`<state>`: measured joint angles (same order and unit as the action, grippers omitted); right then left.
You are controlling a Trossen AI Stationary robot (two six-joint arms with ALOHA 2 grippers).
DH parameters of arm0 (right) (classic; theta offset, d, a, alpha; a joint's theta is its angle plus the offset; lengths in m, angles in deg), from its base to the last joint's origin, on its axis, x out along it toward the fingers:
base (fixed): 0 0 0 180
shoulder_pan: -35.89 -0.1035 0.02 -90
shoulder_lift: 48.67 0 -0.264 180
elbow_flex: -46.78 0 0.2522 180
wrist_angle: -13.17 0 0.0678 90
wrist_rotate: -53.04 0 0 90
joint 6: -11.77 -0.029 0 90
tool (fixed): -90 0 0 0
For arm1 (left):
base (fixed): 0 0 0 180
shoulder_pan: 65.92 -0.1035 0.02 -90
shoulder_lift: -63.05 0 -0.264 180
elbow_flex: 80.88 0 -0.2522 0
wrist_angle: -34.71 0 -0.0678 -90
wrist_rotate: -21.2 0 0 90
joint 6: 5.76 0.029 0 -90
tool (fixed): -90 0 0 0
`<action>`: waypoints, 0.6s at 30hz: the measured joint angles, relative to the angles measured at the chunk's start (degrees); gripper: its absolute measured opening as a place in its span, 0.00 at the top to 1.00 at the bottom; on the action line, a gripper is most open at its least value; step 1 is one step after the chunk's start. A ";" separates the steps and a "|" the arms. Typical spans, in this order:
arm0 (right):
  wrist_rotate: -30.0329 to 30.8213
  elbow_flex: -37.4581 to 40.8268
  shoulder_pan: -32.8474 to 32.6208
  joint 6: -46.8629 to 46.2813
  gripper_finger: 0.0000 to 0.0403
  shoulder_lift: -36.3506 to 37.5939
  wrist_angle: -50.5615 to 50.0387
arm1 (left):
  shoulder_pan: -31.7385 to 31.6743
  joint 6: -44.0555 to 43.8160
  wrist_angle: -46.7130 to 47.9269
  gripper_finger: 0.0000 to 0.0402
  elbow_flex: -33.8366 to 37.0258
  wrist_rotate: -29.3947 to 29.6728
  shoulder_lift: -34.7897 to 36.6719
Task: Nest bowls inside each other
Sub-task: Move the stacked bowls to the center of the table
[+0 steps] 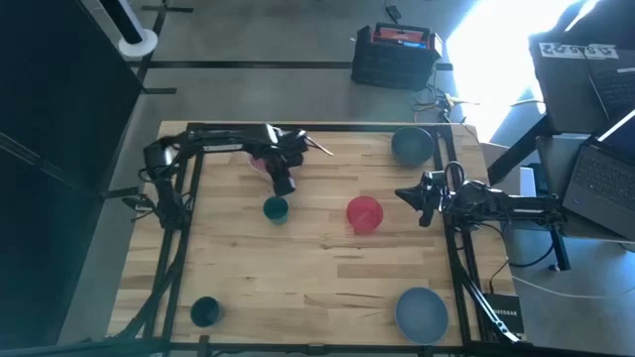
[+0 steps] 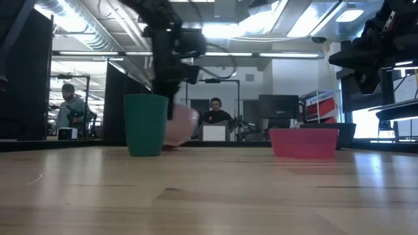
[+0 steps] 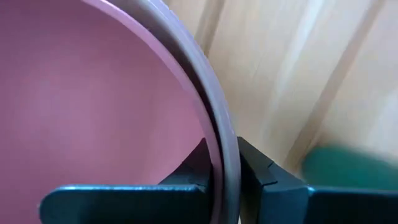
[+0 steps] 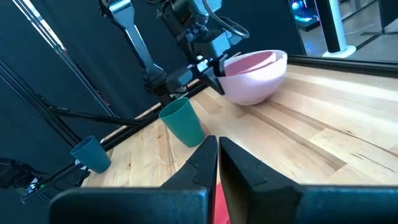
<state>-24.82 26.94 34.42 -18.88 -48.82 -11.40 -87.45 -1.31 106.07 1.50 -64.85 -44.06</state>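
A pale pink bowl (image 4: pixel 252 74) is at the far left of the table, with my left gripper (image 1: pixel 285 185) shut on its rim. In the high view the arm hides most of the pink bowl (image 1: pixel 260 159). A small dark teal cup (image 1: pixel 275 209) stands upright just near of it, and a second one (image 1: pixel 204 311) is at the near left. The red bowl (image 1: pixel 364 213) rests at mid-table. One grey-blue bowl (image 1: pixel 412 146) is at the far right, another (image 1: pixel 422 312) at the near right. My right gripper (image 4: pixel 217 149) waits shut at the right edge, touching nothing. My left gripper pinches the pink bowl's rim (image 3: pixel 214 134), one finger (image 3: pixel 196 165) inside the bowl and the other (image 3: pixel 255 168) outside. The fingers come from above, pointing down. The bowl sits tilted in the hold; I cannot tell whether its base touches the table.
Black frame bars (image 1: pixel 193 198) run along the table's left and right sides. A black crate (image 1: pixel 394 55) and cables lie on the floor beyond the far edge. People sit in the room behind the table. Bare wood lies between the red bowl and the near edge.
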 joint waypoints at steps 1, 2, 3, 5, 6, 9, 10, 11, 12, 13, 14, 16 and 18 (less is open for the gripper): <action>0.01 0.00 0.00 0.00 1.00 0.00 -0.03 | 0.77 0.39 0.45 0.96 -1.96 0.12 -1.44; 0.03 0.00 0.00 0.00 1.00 0.00 -0.06 | 1.54 0.77 0.90 0.96 -3.92 0.25 -2.87; 0.04 0.00 0.00 0.00 1.00 0.00 -0.10 | 2.31 1.16 1.36 0.96 -5.88 0.37 -4.31; 0.06 0.00 0.00 0.00 1.00 0.00 -0.16 | 3.84 1.93 2.26 0.96 -9.81 0.62 -7.18; 0.08 0.00 0.00 0.00 1.00 0.00 -0.19 | 4.61 2.32 2.71 0.96 -11.77 0.74 -8.62; 0.08 0.00 0.00 0.00 1.00 0.00 -0.21 | 7.06 3.28 3.19 0.96 -16.85 1.47 -12.14; 0.06 0.00 0.00 0.00 1.00 0.00 -0.21 | 7.89 3.52 3.09 0.96 -18.30 1.40 -13.06; 0.06 0.00 0.00 0.01 1.00 0.00 -0.23 | 8.76 3.52 3.06 0.96 -19.60 1.18 -13.91; 0.06 0.00 0.00 0.02 1.00 0.00 -0.24 | 9.56 3.50 3.00 0.96 -20.64 0.87 -14.54; 0.05 0.00 0.00 0.01 1.00 0.00 -0.28 | 10.35 3.33 2.90 0.96 -21.38 0.71 -14.97; 0.04 0.00 0.00 0.02 1.00 0.00 -0.35 | 11.12 3.12 2.92 0.96 -22.01 0.65 -15.33; -0.07 0.00 0.00 0.02 1.00 0.00 -0.76 | 12.52 2.06 2.97 0.96 -22.87 0.45 -15.76; -0.14 0.00 0.00 0.02 1.00 0.00 -1.28 | 13.69 1.25 2.96 0.96 -22.97 0.56 -15.79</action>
<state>-24.95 26.94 34.42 -18.86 -48.82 -12.69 -73.77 -0.06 109.03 -21.47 -64.29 -59.85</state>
